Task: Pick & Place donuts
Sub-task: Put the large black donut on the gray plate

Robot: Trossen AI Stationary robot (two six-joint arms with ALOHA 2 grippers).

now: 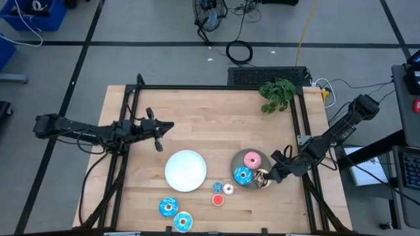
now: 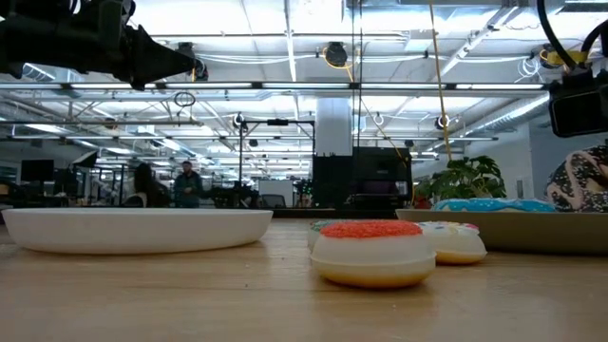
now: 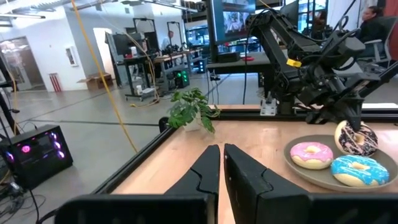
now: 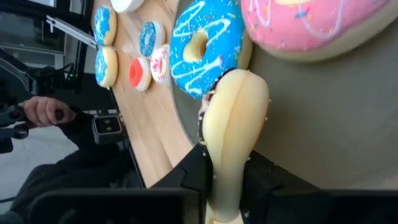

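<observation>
Pale wooden tabletop (image 1: 216, 124) fills the middle of the high view, with a small green plant (image 1: 277, 94) near its upper right corner. At lower right a grey plate (image 1: 261, 160) carries a pink donut (image 1: 252, 159) and a blue-iced donut (image 1: 243, 176) side by side. The right gripper (image 1: 268, 178) sits at that plate's lower right rim, its fingers clamped on a brown sprinkled donut (image 4: 231, 134) held on edge, touching the blue one. A white plate (image 1: 186, 170) lies in the lower centre. Just right of it, on the bare wood, are a tiny red donut (image 1: 218, 200), a pale pink donut (image 1: 228, 189) and a small blue donut (image 1: 217, 187). Two more blue donuts (image 1: 168, 207) lie near the bottom edge, below the white plate. The left gripper (image 1: 158, 131) hangs over the table's left side, well apart from everything, its fingers pressed together on nothing
</observation>
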